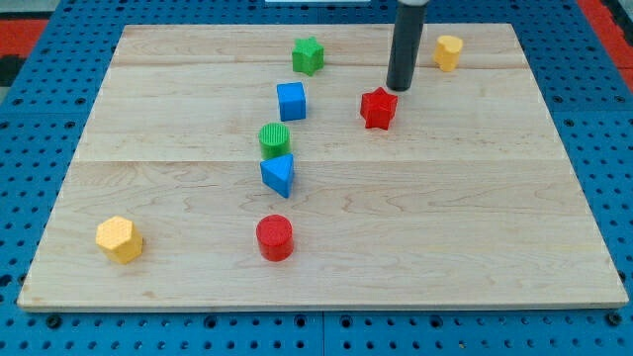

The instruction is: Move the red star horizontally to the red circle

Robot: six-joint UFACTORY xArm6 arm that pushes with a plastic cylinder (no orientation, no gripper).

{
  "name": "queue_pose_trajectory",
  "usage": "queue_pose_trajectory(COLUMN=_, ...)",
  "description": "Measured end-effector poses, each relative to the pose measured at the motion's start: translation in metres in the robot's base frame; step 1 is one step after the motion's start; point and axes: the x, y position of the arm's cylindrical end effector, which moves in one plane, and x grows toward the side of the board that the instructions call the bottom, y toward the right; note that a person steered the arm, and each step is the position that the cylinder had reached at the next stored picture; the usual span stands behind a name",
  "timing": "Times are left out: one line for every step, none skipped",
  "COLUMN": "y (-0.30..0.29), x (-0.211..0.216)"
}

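With no claw fitted, just a rod, my tip [399, 88] touches the red star [378, 108]'s upper-right; red circle [274, 237] sits well apart, lower-left.

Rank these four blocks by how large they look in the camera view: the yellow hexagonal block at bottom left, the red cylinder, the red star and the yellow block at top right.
1. Yellow hexagonal block
2. Red cylinder, nearly alike; order unsure
3. Red star
4. Yellow block at top right
The lower pair lie nearer the camera, which may exaggerate them.
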Motion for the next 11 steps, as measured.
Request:
queue_pose_trajectory(y=-0.024, x=0.043)
queue_pose_trajectory(y=-0.026, x=0.113)
queue_pose_trajectory(y=-0.024, x=0.134)
queue_pose_trajectory(y=0.001, x=0.085)
queue_pose_trajectory(y=-0.044, x=0.105)
queue_pose_trajectory(y=-0.057, x=0.11)
queue_pose_trajectory(y=-0.067, x=0.102)
queue_pose_trajectory(y=-0.068, x=0.119)
queue_pose_trajectory(y=-0.068, x=0.161)
queue_pose_trajectory(y=-0.068, x=0.198)
queue_pose_trajectory(y=-0.068, x=0.227)
